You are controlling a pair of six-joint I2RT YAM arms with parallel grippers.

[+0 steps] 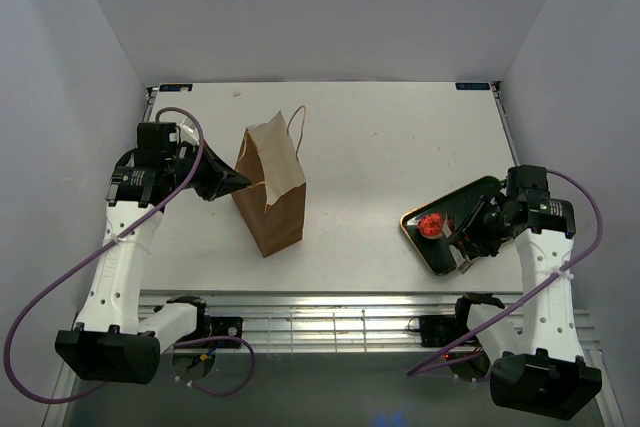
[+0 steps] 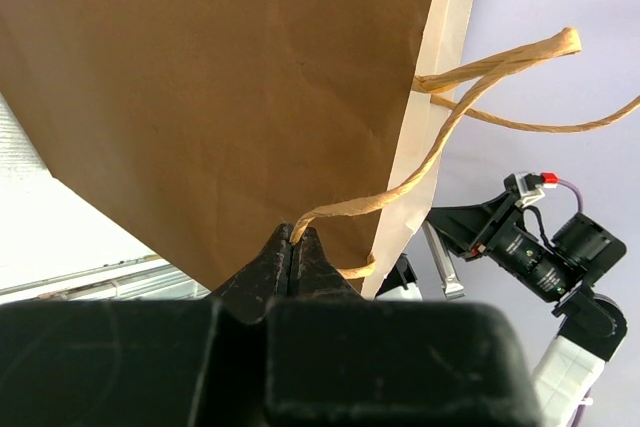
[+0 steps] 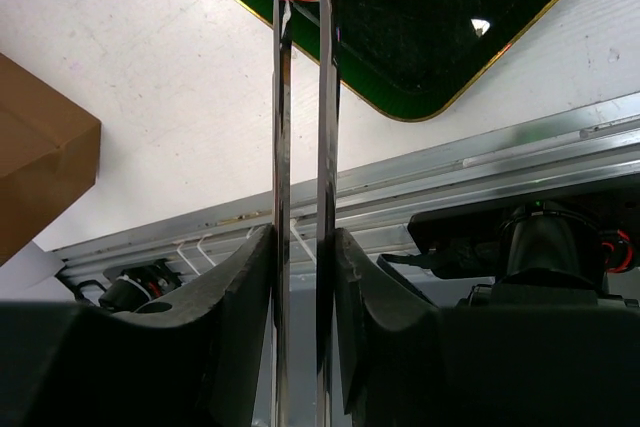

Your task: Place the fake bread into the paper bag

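Left wrist view showed the left fingers clamped on the cord handle of the tall, upright brown kraft paper bag. The right fingers held metal tongs at the red-frosted ring donut on the dark green gold-rimmed tray; whether they gripped it could not be told. Picking seemed in hand; the next move called for a lift across the white surface, boxed by grey walls, to the bag.

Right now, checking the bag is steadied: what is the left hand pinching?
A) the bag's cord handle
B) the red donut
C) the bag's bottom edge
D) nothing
A: the left wrist view shows the left hand shut on a cord handle of the paper bag.
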